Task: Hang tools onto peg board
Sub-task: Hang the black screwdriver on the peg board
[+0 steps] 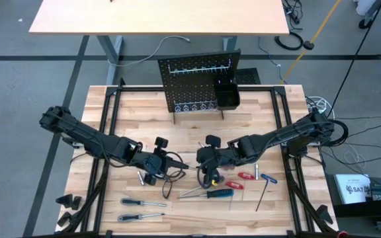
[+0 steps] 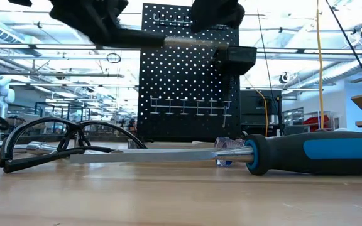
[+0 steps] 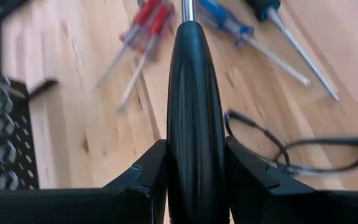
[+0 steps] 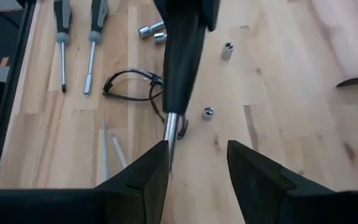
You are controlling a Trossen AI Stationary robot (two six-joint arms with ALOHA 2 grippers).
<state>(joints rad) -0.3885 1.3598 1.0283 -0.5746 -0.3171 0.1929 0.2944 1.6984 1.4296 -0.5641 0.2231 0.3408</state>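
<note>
My left gripper is shut on a black-handled screwdriver, held up above the table's middle; its silver shaft points toward my right gripper. My right gripper is open, and the shaft's tip stands between its fingers, close to one of them. In the low view the screwdriver hangs high in front of the black peg board. The peg board stands upright at the table's far middle with a small bin. Other tools lie flat on the wood near the front. My left gripper pinches the black handle between its two fingers, which run along the handle's length. The screwdriver is lifted clear of the table, its shaft pointing away from the gripper toward the table's right. My right gripper has the shaft's tip beside one finger; whether they touch I cannot tell.
On the table lie a pair of black-framed glasses, a blue-and-black screwdriver, red-handled ones, a blue-handled one, two dark ones at the front left, and small silver bits. Another table stands beyond.
</note>
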